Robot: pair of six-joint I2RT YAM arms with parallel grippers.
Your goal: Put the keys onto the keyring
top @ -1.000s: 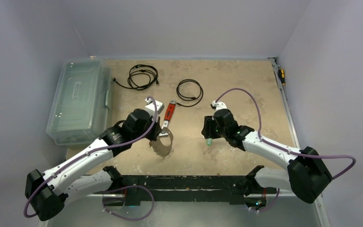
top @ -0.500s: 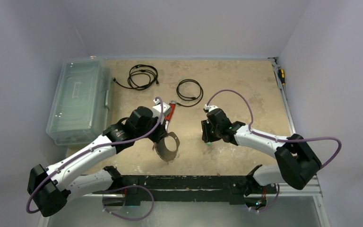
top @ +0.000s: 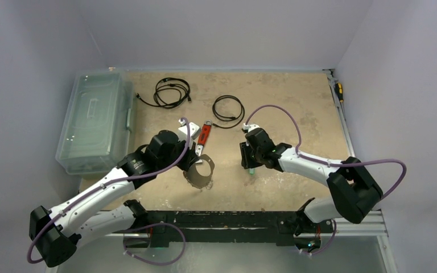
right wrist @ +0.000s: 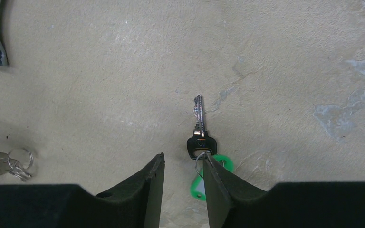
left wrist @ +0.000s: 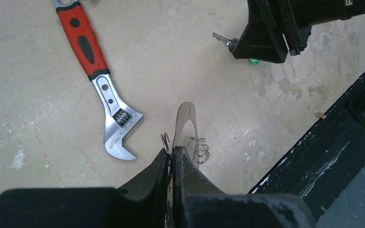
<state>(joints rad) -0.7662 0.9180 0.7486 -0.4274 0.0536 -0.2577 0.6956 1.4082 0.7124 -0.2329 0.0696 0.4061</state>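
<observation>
The right gripper (right wrist: 183, 159), jaws apart and empty, hovers over the green-tagged key (right wrist: 200, 141), which lies on the tabletop (right wrist: 100, 85) off-centre by one finger, blade pointing straight ahead. To its left, the left gripper (left wrist: 172, 151) clamps the keyring (left wrist: 184, 105).

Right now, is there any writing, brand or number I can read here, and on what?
Wrench: a small stamp on its jaw, too blurred to read.
Green tag: no writing shows.
Nothing else bears readable text.
</observation>
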